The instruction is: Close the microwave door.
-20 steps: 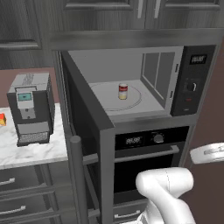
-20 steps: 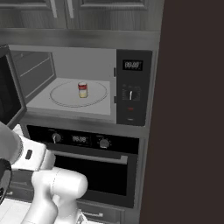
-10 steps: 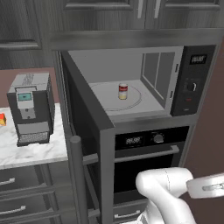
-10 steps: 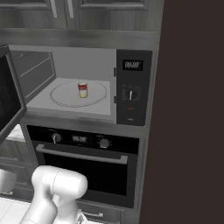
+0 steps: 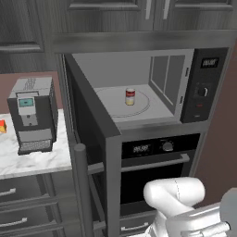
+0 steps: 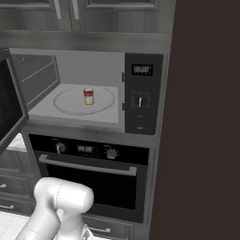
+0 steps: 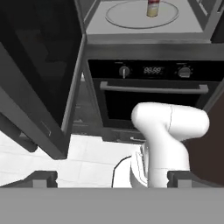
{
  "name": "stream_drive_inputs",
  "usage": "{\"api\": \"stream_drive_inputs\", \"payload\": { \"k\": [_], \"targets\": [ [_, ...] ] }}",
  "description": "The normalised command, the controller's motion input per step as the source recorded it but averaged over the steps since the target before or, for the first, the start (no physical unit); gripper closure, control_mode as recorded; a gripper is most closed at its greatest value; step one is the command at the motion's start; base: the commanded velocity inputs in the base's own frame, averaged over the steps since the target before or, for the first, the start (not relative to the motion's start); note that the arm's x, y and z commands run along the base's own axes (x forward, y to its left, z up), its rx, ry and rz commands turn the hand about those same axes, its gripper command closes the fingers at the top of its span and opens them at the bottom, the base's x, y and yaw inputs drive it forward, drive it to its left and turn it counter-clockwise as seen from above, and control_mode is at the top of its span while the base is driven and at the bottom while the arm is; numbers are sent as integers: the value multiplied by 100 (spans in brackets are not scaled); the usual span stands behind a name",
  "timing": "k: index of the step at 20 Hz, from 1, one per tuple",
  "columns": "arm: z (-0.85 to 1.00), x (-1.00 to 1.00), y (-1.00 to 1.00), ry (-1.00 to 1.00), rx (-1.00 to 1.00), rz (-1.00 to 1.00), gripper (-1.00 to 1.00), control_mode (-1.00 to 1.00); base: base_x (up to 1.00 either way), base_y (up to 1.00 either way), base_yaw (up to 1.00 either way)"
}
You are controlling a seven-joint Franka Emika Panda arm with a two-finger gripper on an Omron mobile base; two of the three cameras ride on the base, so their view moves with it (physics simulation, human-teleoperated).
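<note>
The microwave (image 5: 139,88) stands open, its pale interior holding a round turntable (image 5: 124,102) with a small can (image 5: 130,96) on it. The microwave door (image 5: 95,139) swings out to the left, edge-on to the left base camera, with its vertical bar handle (image 5: 81,185) in front. In the right base view the microwave door (image 6: 9,105) shows at the left edge, across from the black control panel (image 6: 140,101). My gripper (image 7: 111,178) is open and holding nothing. It looks down past the microwave door (image 7: 39,78) from its right, well apart from it.
An oven (image 5: 157,162) with a horizontal handle and knobs sits right under the microwave. A grey coffee machine (image 5: 32,113) stands on the marble counter (image 5: 32,159) to the left. Drawers lie below the counter. My white arm (image 5: 176,196) folds low in front of the oven.
The hand has dropped from beside the oven to the bottom right corner of the left base view, and left the right base view. The microwave door has not moved.
</note>
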Motion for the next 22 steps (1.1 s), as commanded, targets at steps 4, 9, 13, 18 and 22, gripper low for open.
{"api": "stream_drive_inputs", "payload": {
  "k": [4, 9, 13, 18, 22],
  "targets": [
    [7, -8, 31, -17, -3, 4, -100, -100, 0, 0, 0],
    [35, 0, 22, -38, -8, 14, -100, -100, 0, 0, 0],
    [33, -7, 24, -59, -11, 16, -100, -100, 0, 0, 0],
    [36, -8, 22, -60, -8, 15, -100, -100, 0, 0, 0],
    [5, 0, 41, -39, -3, 7, -100, -100, 0, 0, 0]
  ]
}}
